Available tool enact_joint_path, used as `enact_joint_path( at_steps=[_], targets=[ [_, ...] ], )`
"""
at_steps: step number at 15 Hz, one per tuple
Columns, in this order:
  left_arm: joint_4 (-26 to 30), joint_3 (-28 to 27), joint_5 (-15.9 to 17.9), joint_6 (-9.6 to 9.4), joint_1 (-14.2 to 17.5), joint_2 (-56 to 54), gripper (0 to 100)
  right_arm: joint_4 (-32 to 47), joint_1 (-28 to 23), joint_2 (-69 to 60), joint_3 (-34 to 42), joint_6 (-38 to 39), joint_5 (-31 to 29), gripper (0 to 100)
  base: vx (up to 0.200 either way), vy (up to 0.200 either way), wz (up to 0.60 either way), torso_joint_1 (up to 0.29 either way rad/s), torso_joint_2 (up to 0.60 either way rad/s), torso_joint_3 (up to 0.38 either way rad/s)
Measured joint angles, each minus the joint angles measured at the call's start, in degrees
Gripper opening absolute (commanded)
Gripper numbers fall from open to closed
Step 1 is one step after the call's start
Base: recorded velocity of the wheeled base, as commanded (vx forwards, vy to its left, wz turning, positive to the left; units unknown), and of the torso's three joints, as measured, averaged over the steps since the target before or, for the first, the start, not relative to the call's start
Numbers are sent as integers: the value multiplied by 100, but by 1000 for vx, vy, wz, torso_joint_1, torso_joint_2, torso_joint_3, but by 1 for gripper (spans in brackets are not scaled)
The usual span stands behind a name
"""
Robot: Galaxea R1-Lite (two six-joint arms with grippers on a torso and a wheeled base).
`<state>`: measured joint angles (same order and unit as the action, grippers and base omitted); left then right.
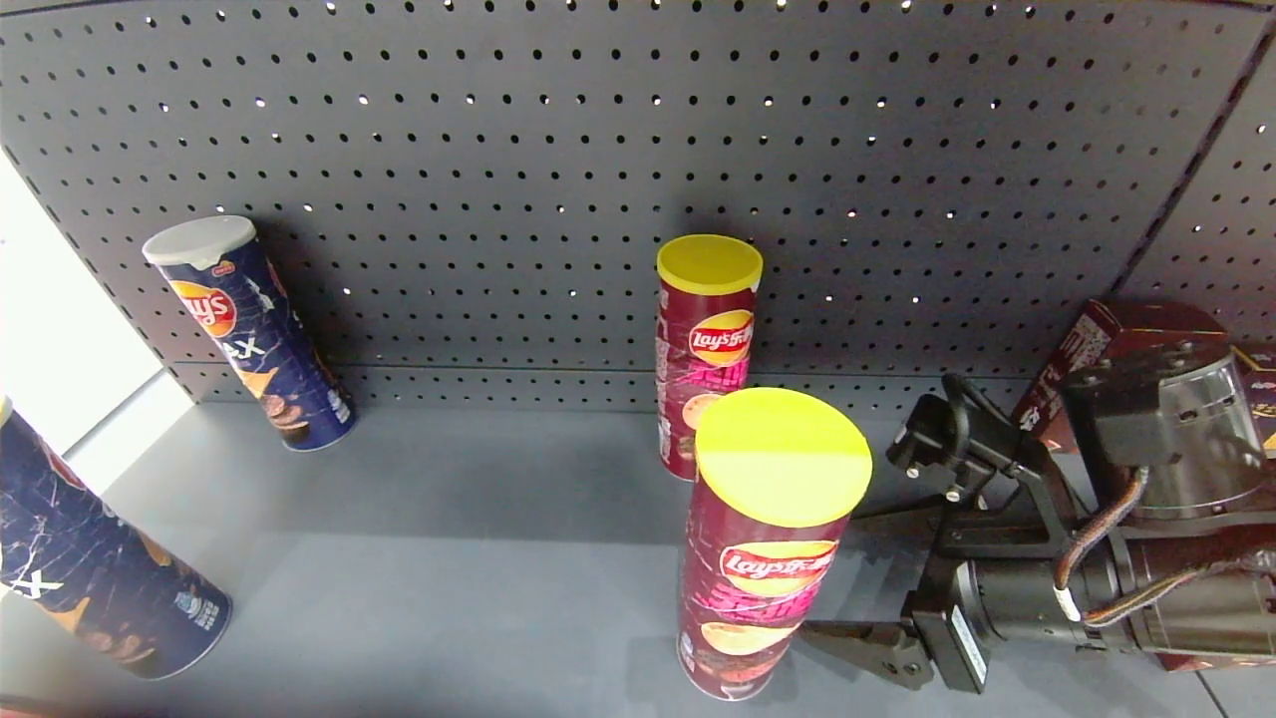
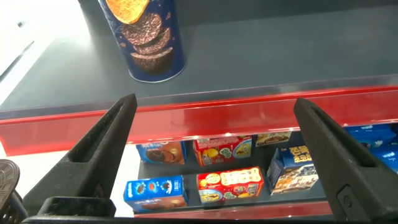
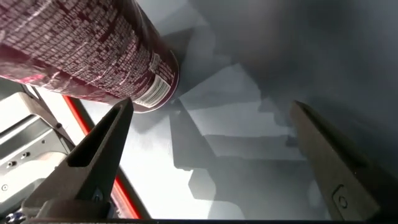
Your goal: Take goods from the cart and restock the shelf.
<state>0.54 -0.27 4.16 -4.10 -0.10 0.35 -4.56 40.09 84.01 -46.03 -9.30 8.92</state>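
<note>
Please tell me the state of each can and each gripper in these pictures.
Front red can: upright, yellow lid on, not gripped.
Back red can: upright, lid on.
Back blue can: standing, lid on.
Front blue can: standing, top out of frame.
Right gripper: open, empty, beside front red can.
Left gripper: open, empty.

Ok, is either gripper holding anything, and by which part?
Nothing is held. Left gripper and right gripper are both open; the near red can stands beside the right one.
</note>
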Motion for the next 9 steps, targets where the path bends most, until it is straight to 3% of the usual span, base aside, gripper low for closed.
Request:
enact_joint_path(
  at_steps=[9],
  targets=[
    [0,0,-46,51,-4,0,100,2,12,111,-49,2,0,100,0,0,0,0,0,0]
  ],
)
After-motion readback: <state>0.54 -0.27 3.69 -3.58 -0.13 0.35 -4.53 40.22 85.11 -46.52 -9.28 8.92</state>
